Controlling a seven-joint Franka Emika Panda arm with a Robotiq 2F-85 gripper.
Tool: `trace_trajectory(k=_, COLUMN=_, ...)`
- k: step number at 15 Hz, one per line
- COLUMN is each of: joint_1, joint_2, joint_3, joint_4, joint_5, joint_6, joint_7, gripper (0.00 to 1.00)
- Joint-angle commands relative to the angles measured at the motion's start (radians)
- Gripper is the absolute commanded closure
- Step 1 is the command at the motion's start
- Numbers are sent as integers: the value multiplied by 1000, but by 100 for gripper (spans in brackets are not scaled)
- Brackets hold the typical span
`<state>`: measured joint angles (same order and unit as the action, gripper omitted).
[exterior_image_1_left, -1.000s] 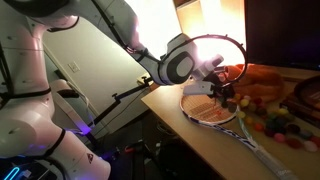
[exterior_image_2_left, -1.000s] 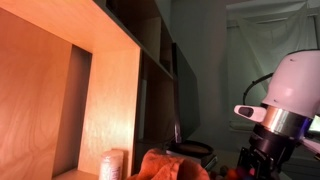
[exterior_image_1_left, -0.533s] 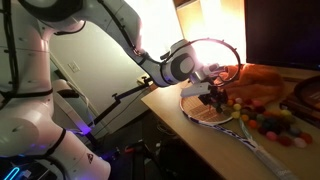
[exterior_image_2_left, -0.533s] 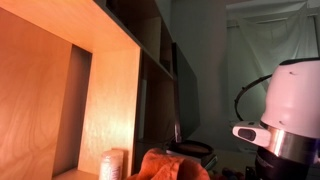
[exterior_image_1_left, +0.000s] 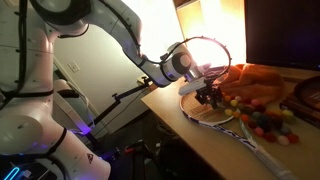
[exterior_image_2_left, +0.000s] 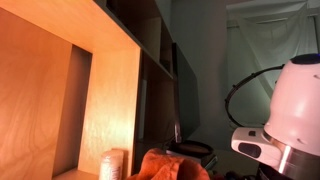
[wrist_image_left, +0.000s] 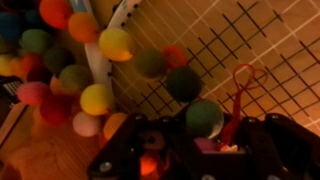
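In an exterior view the pincer, over the racket, is too small to show any grip. The racket's handle runs off the bottom edge. In the wrist view the coloured balls are blurred and cut by the left edge

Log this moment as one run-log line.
tool: shut, just above racket | racket: flat on table | coloured balls: beside tool | held: cannot tell

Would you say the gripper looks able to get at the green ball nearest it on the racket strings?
Probably yes: the gripper hangs just above the racket, and that green ball lies uncovered right before it. It is shut, though, and would need to open first.
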<state>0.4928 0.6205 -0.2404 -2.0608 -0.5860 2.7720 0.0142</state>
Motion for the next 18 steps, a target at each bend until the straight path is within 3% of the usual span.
trace_trajectory(k=1, joint_1=40, joint_2=7, joint_3=14, joint_4=43, joint_5=-101, joint_6=-84, joint_7=82, gripper=94)
trace_trajectory(k=18, joint_1=37, joint_2=0, joint_3=241, joint_4=73, joint_5=-498, joint_6=-255, joint_7=340, gripper=94)
